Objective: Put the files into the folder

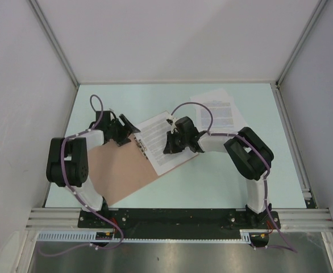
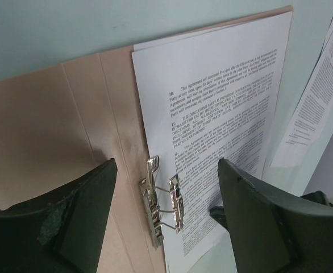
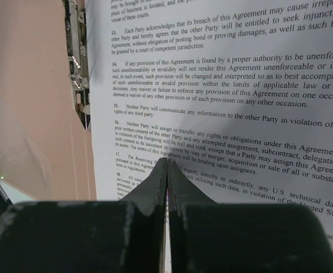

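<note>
Pale green surface, closed in by white panels at the back and both sides. An open salmon-brown folder lies flat across its left and middle, turned at an angle. A loose white sheet of printed text lies flat toward the back right, near the folder's far corner.

Looks like a robotics lab test cell, tbh: a pale green table is boxed in by plain white panels, aluminium extrusion is run along the near edge, and slotted cable trunking is fitted beside it.
</note>
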You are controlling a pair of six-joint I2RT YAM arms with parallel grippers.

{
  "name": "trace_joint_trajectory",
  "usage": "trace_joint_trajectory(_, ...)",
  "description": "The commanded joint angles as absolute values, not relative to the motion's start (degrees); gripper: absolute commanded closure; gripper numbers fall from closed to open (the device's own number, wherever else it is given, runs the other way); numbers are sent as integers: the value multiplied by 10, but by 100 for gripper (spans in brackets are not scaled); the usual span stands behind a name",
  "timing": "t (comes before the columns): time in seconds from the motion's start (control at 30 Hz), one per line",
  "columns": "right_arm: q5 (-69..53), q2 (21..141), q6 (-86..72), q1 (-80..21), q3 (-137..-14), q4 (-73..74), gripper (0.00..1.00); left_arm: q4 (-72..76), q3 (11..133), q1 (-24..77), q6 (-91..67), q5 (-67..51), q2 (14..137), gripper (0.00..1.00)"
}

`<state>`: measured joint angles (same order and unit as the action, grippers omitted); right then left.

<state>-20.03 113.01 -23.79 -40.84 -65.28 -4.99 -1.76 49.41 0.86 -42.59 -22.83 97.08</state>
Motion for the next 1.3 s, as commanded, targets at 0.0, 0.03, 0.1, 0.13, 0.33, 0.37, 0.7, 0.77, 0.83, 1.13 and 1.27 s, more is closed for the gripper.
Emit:
trace_joint_trajectory(0.0,-211,1150,-253,-412,-666,-81,100,25,524,8,-432,-237,981,22)
trace_joint_trajectory(0.03,-210,1152,-255,-412,-666,-81,100,28,525,9,-433,-237,987,22)
trace_joint_trajectory(0.1,-211,1158,-258,-412,-665,-79,100,33,528,10,-436,-241,992,22)
trace_joint_trajectory(0.13,-211,1160,-258,-412,-666,-79,100,33,532,11,-436,-242,1003,22)
trace_joint_trajectory(0.33,-211,1166,-261,-410,-666,-76,100,54,526,15,-449,-259,1012,22)
trace_joint_trajectory(0.37,-213,1166,-260,-410,-666,-76,100,56,525,16,-450,-261,1011,22)
trace_joint_trajectory(0.7,-221,1177,-267,-408,-666,-86,100,70,498,42,-470,-280,959,23)
trace_joint_trajectory(0.77,-225,1179,-269,-407,-666,-87,100,69,489,49,-474,-280,940,23)
trace_joint_trajectory(0.83,-227,1179,-271,-407,-665,-86,100,66,477,54,-475,-278,915,23)
trace_joint_trajectory(1.13,-223,1151,-324,-410,-667,-102,90,45,410,89,-480,-280,820,19)
trace_joint_trajectory(1.27,-175,1095,-368,-421,-673,-83,67,-57,469,62,-420,-229,795,9)
